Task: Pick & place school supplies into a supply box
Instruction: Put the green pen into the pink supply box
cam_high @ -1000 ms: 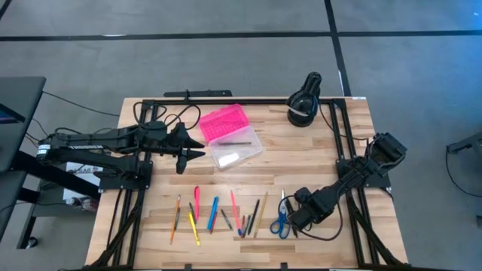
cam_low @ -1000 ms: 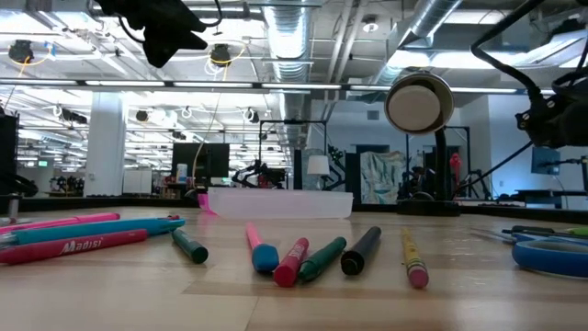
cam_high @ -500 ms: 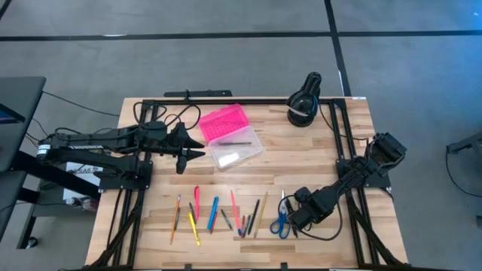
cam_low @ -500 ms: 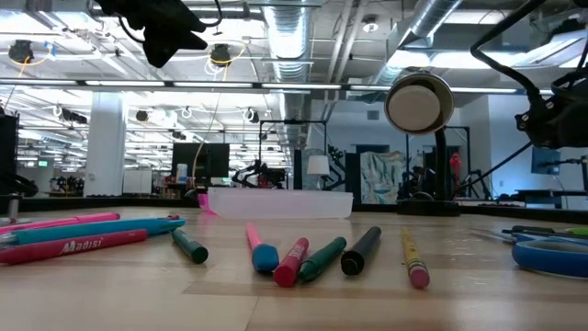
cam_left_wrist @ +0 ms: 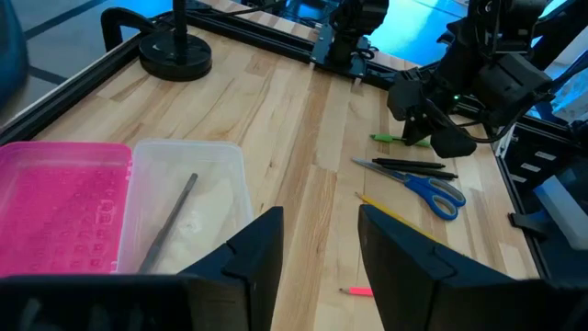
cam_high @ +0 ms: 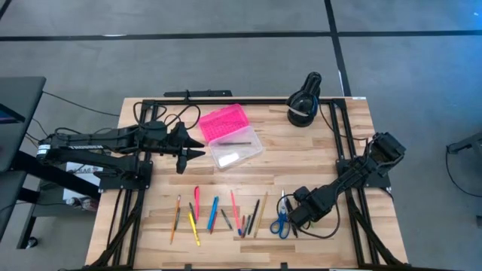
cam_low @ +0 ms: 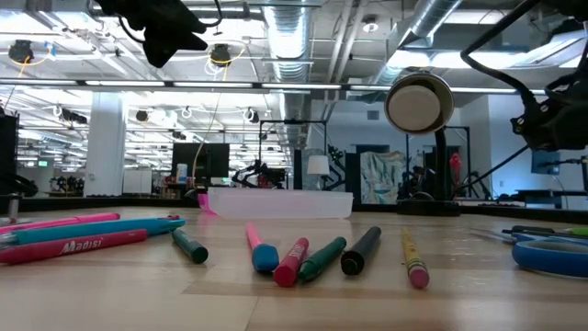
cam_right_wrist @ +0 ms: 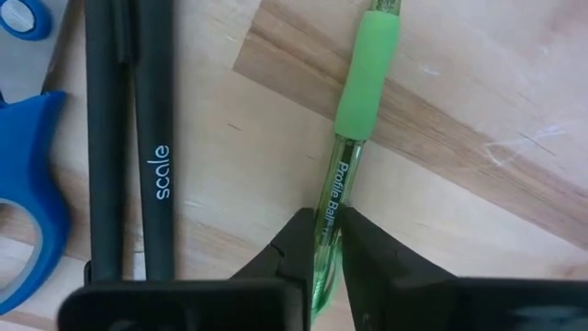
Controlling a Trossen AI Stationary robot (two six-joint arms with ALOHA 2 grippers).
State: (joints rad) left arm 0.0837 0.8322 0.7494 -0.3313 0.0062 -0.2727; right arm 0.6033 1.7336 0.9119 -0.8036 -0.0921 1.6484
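Observation:
The supply box lies open at the table's far middle, with its pink lid (cam_high: 223, 123) beside its clear base (cam_high: 236, 150). One dark pencil (cam_left_wrist: 170, 221) lies in the base. A row of pencils and pens (cam_high: 218, 214) rests flat near the near edge, and the blue-handled scissors (cam_high: 281, 218) lie at its right end. My right gripper (cam_high: 295, 220) is down beside the scissors, shut on a green pen (cam_right_wrist: 366, 83). My left gripper (cam_high: 192, 153) hovers open just left of the box. My right gripper pinches the green pen by its clear barrel (cam_right_wrist: 328, 207), below the green rubber grip, between its two fingers (cam_right_wrist: 296, 241). They come from above, pointing down, and lie across the pen. The pen seems to lie flat on the wood.
A black round device (cam_high: 303, 105) stands on its base at the far right corner. Two dark pens (cam_right_wrist: 129, 138) lie between the scissors handle (cam_right_wrist: 28, 211) and the green pen. Bare wood shows between the box and the row of pens. Black rails (cam_high: 339, 143) frame the table.

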